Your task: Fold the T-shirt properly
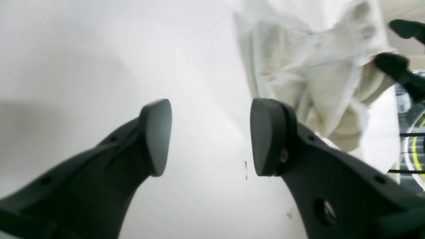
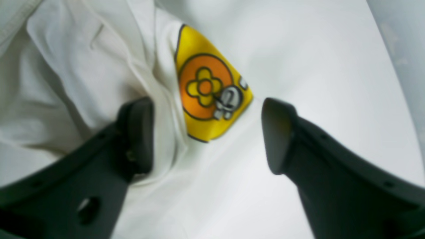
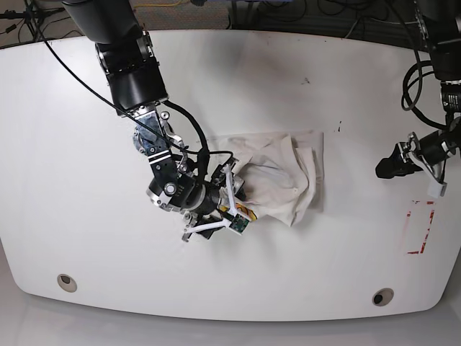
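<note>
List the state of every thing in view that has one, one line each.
Off-white wrinkled cotton T-shirt: crumpled in a loose heap on the table, not folded.
Yellow-orange pentagon badge: showing face up, partly creased under a fold.
Right gripper: jaws apart, straddling a fold of cloth beside the badge.
Left gripper: jaws open, empty, over bare table away from the shirt.
White table: carrying the shirt.

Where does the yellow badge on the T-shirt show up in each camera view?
Left wrist: the badge is not visible; only bunched T-shirt at upper right.
Right wrist: badge at centre, between the right pincer tips.
Base: a small sliver of badge at the cloth's lower left edge, beside the right pincer.
Shared landmark: the T-shirt, lying on the white table in all three views.
</note>
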Robot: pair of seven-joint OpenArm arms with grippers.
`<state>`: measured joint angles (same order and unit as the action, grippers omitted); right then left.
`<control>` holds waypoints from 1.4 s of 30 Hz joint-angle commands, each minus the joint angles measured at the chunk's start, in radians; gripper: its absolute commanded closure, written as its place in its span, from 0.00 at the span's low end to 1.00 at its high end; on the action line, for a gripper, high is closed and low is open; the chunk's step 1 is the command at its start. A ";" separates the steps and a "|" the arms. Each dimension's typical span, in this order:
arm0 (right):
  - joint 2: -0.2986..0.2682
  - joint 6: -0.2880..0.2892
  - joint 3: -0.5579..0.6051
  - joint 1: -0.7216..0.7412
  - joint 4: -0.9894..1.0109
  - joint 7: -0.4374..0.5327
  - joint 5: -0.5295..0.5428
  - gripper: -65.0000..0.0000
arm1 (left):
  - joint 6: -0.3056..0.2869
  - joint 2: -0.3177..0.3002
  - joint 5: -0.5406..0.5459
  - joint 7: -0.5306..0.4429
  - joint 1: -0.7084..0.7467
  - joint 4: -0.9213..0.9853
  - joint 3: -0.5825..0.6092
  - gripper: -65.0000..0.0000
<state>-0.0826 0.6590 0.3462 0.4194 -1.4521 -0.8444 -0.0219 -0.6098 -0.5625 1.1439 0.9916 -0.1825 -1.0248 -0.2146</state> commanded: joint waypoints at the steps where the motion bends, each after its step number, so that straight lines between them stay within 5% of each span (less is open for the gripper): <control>1: 0.011 0.011 0.003 0.026 0.020 0.033 0.013 0.57 | -0.006 -0.004 0.002 -0.020 -0.016 -0.016 -0.010 0.46; 5: 0.019 0.009 0.003 0.025 0.043 0.052 0.012 0.74 | -0.006 -0.004 -0.011 -0.020 -0.016 -0.016 -0.010 0.46; 12: 0.059 0.008 0.004 0.008 0.003 0.050 0.012 0.81 | -0.006 -0.004 -0.008 -0.020 -0.016 -0.016 -0.010 0.46; 21: 0.125 0.005 0.052 0.003 -0.022 0.050 0.010 0.82 | -0.006 -0.004 -0.009 -0.018 -0.016 -0.016 -0.010 0.46; 28: 0.182 -0.080 0.093 0.006 0.041 0.058 0.010 0.81 | -0.006 -0.004 -0.009 -0.018 -0.016 -0.016 -0.010 0.46; 38: 0.209 -0.092 0.093 0.034 0.141 0.124 0.010 0.80 | -0.006 -0.004 -0.009 -0.018 -0.016 -0.016 -0.010 0.46; 42: 0.209 -0.129 0.093 0.034 0.126 0.124 0.010 0.66 | -0.006 -0.004 -0.009 -0.018 -0.016 -0.016 -0.010 0.46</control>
<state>0.1181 0.5526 0.4442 0.4229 -1.2949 -0.7425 -0.0219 -0.6094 -0.5434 1.1118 0.9905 -0.1802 -1.0248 -0.2176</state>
